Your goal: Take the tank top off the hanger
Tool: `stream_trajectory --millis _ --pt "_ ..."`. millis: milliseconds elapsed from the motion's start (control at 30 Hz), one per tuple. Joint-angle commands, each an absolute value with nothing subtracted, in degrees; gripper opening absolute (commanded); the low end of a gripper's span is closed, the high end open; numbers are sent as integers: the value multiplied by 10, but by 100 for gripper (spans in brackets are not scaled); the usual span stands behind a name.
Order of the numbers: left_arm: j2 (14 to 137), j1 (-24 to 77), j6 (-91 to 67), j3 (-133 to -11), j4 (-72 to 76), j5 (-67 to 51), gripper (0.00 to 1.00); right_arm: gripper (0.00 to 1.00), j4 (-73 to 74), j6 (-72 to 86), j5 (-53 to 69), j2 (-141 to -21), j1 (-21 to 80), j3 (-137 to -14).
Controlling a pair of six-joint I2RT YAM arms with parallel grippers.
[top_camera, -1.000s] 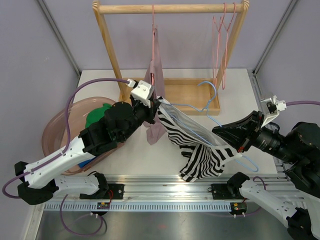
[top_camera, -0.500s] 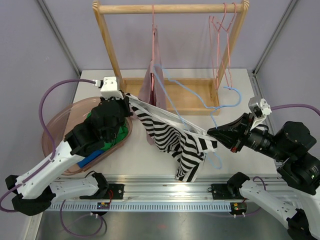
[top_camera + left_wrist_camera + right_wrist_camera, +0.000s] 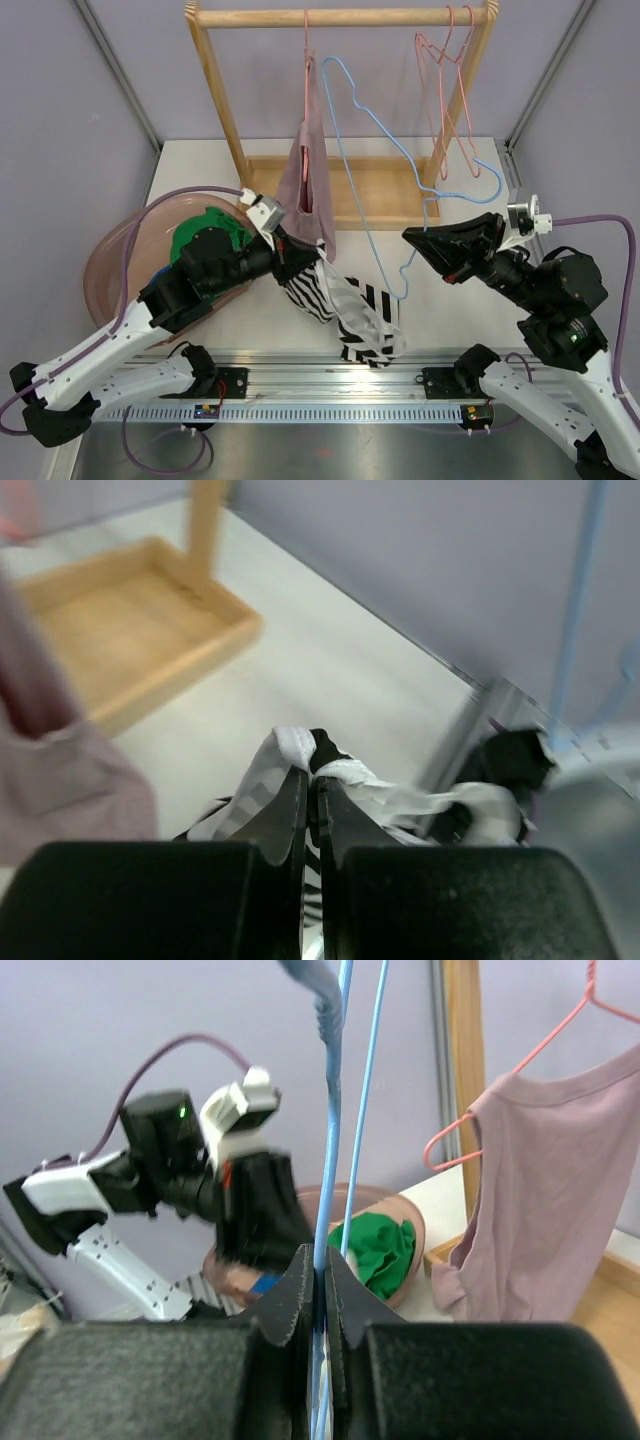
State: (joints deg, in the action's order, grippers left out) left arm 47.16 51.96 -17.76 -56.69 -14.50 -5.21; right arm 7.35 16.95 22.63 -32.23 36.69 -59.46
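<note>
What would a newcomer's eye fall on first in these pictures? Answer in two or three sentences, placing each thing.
The black-and-white striped tank top dangles from the shut left gripper over the near middle of the table. To its right, the right gripper pinches a blue wire hanger, raised and seemingly free of the cloth. Behind them, a pink top hangs on the wooden rack.

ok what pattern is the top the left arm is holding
Black and white stripes on the tank top, clearest in the top external view.
</note>
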Motion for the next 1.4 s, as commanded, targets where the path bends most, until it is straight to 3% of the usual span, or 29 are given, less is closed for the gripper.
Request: stream_trajectory --millis 0,233,333,500,533,700,767,833,867,933,1033,1367 --pt "476 545 -160 -537 -57 -228 0 0 -4 182 165 -362 366 -624" --pt "484 566 -169 -515 -119 -104 0 0 219 173 -57 -450 366 -740" --pt "496 584 -170 -519 -162 -22 0 0 323 161 -111 -495 366 -785" --pt "526 610 -185 -543 -231 53 3 0 379 135 -158 -583 365 -861" --pt "532 621 -188 -553 -240 76 11 0 387 129 -173 -600 365 -900" --pt "543 642 -199 -557 -251 124 23 0 413 104 -169 -717 311 -1010" --pt "544 643 -207 -557 -253 130 48 0 426 115 -85 -767 253 -1069" --pt "541 645 -213 -558 -258 135 57 0 436 106 -76 -797 243 -1125" --pt "540 646 -214 -560 -263 139 68 0 444 102 -73 -828 240 -1146" --pt "532 647 -220 -562 -279 154 77 0 475 91 -82 -862 237 -1218" --pt "523 647 -233 -572 -315 184 99 0 505 81 -75 -920 226 -1300" --pt "480 649 -252 -576 -412 224 99 0 562 54 -33 -1093 188 -1525"
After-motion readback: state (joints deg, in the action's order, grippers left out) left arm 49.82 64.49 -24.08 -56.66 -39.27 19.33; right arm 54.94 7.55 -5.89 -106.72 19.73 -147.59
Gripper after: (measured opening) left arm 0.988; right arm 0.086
